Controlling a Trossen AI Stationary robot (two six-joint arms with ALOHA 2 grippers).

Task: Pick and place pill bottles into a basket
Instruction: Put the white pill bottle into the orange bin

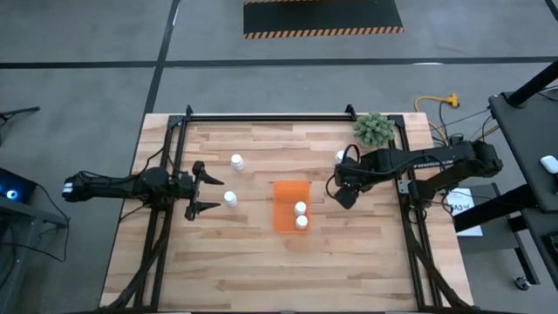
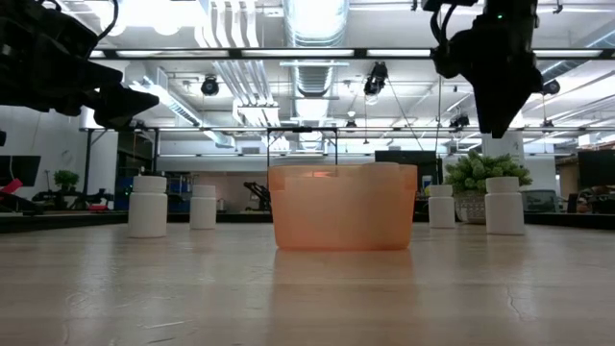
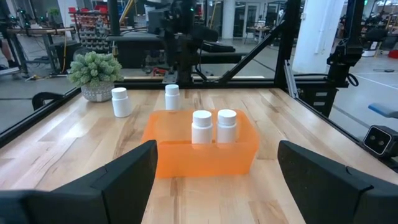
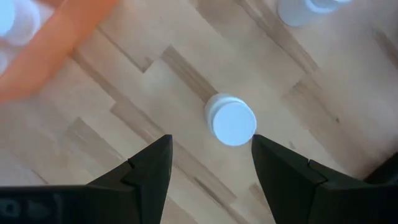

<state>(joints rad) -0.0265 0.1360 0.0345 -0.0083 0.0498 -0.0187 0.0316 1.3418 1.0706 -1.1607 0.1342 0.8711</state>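
Right gripper (image 4: 211,163) above a pill bottle

Its two dark fingers (image 4: 146,168) stand apart over the wooden table (image 4: 124,118), a white-capped bottle (image 4: 231,120) upright beyond them. An orange basket (image 4: 56,46) edge and another bottle (image 4: 305,9) show farther off.

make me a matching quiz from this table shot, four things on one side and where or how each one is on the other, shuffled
Things:
1. orange basket
2. green plant
3. left claw
4. right claw

Places or states:
A. at the table's far right corner
B. above a lone upright pill bottle on the wood, fingers open
C. mid-table, holding two pill bottles
D. open wide, left of the basket, a pill bottle by its fingertips

Pairs: 1-C, 2-A, 3-D, 4-B
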